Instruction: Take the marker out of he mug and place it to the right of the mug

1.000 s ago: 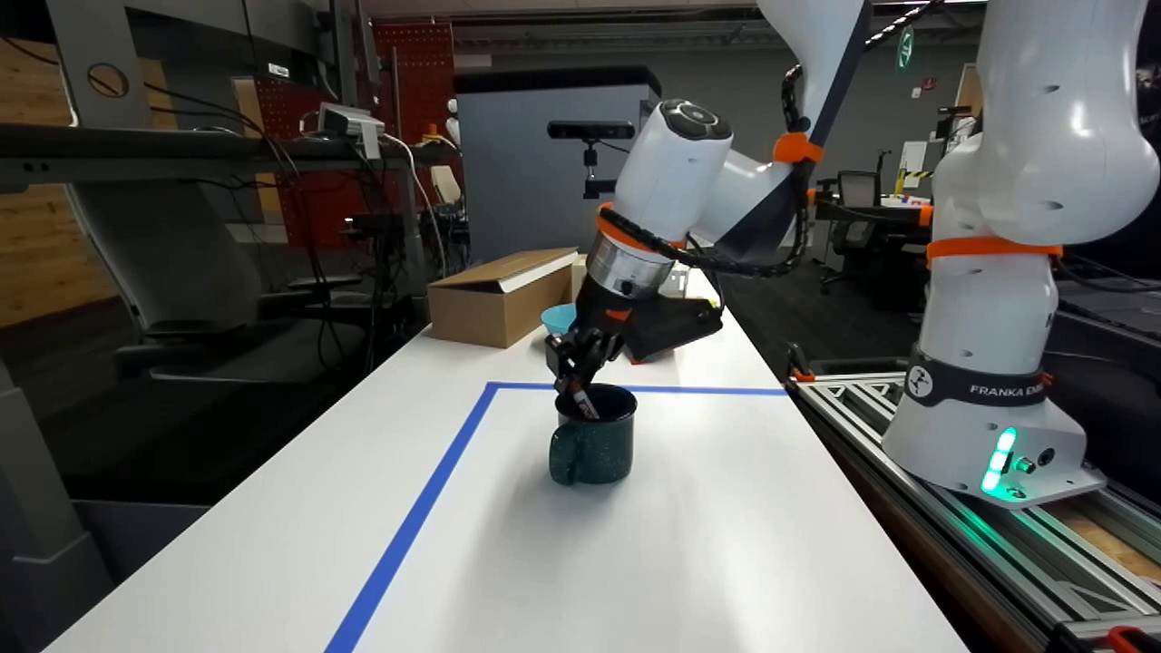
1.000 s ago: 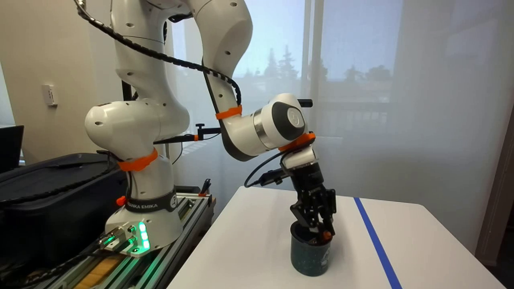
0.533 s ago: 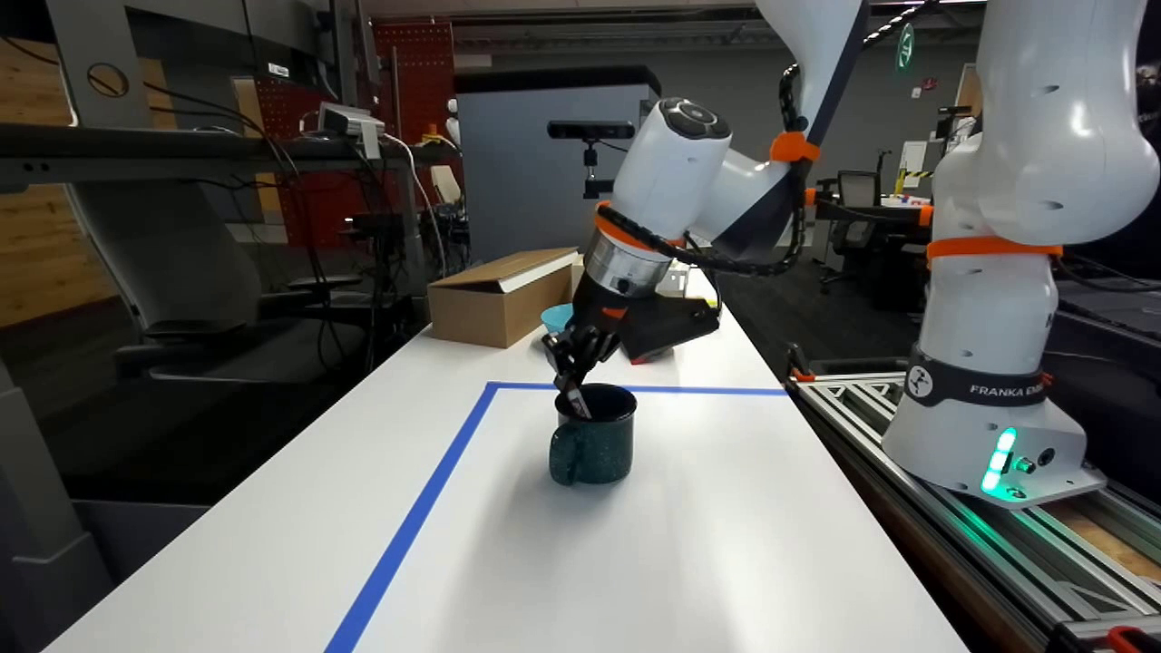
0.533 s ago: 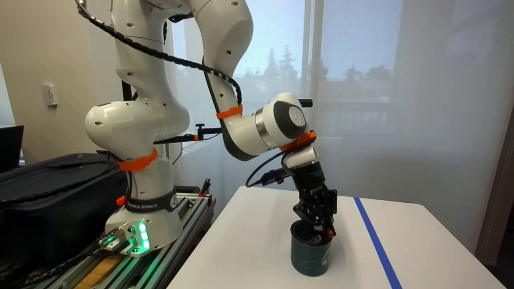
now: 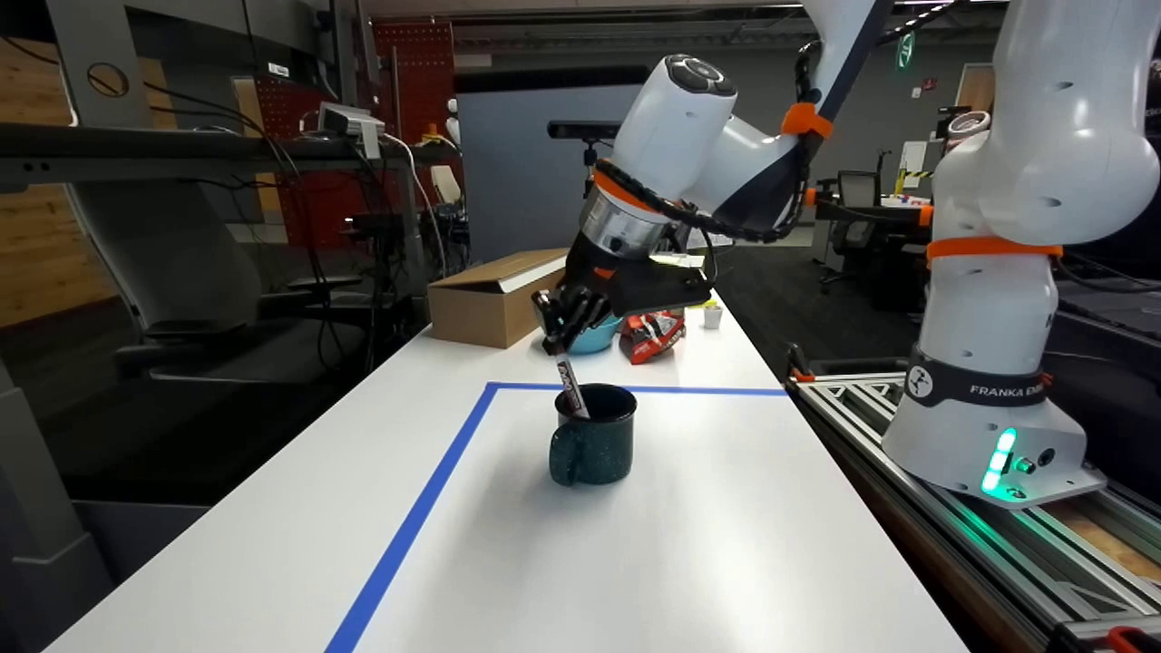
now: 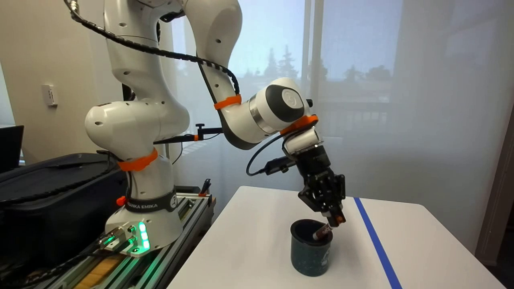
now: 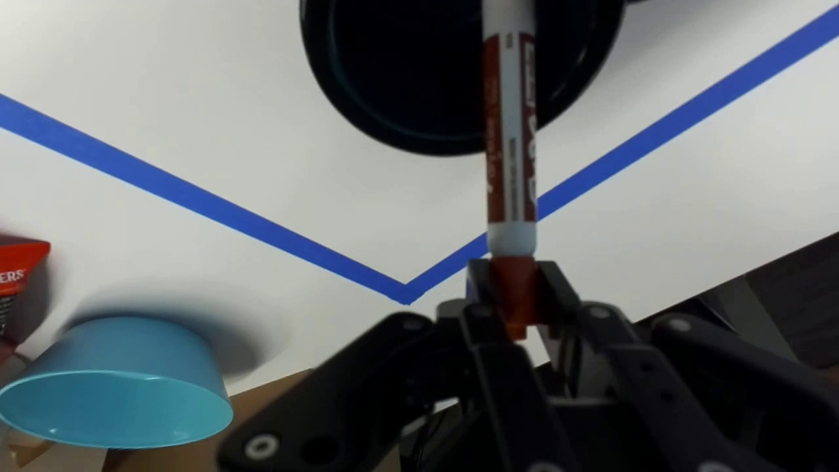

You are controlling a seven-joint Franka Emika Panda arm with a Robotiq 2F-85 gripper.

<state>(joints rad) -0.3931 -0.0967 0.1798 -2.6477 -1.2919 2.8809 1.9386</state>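
Observation:
The dark teal mug (image 5: 599, 451) stands upright on the white table and also shows in an exterior view (image 6: 308, 255). In the wrist view its dark mouth (image 7: 400, 78) is at the top. My gripper (image 7: 516, 285) is shut on the reddish end of the marker, with a finger pad on each side. The marker (image 7: 510, 131) is white with a dark red label. It hangs tilted (image 5: 570, 385), its lower end at the mug's mouth, within the rim as seen in both exterior views (image 6: 322, 231). The gripper is above the mug's rim in both exterior views (image 5: 553, 346) (image 6: 336, 220).
Behind the mug are a light blue bowl (image 5: 595, 337), a cardboard box (image 5: 481, 313), a red bag (image 5: 655, 336) and a small white cup (image 5: 712, 317). Blue tape (image 5: 426, 494) marks lines on the table. The mug's handle (image 5: 563, 455) faces the camera.
My gripper has moved up with the marker in it, mostly in the last half second. More of the marker shows above the mug's rim. The mug has stayed in place.

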